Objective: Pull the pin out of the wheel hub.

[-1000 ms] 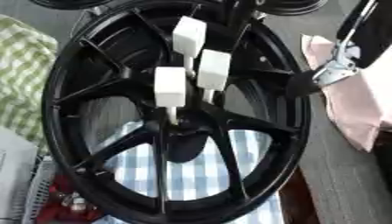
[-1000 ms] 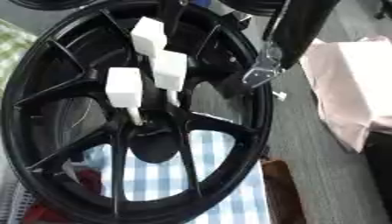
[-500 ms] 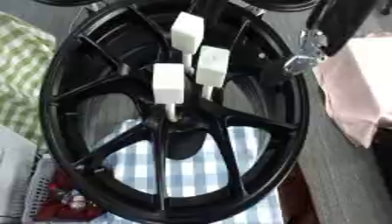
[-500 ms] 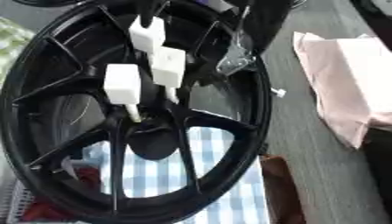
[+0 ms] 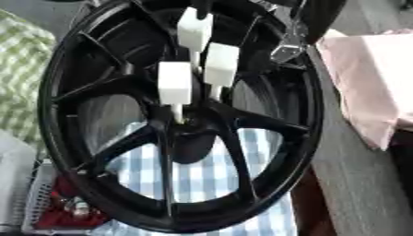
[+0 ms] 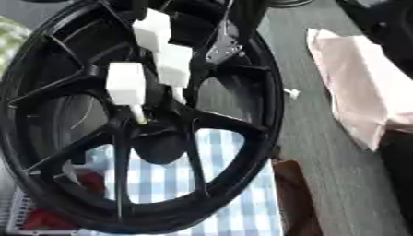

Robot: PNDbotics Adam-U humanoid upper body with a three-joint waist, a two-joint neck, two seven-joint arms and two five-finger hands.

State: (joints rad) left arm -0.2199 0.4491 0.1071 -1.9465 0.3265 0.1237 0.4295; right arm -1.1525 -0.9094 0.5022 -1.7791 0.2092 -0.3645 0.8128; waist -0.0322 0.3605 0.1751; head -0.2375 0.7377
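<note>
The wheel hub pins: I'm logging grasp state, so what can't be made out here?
- Right hand: left eye view, cut off by the top edge; dark against the black wheel, so its fingers and any contact cannot be told.
- Left hand: in neither view.
- Where the three white-headed pins enter the hub: the shafts are thin and blurred.
- Red thing at lower left: hidden behind the rim, unidentifiable.

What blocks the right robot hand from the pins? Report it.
Nothing visible. The right robot hand hangs at the wheel's upper right rim; only open space between spokes separates it from the white-handled pins at the hub.
</note>
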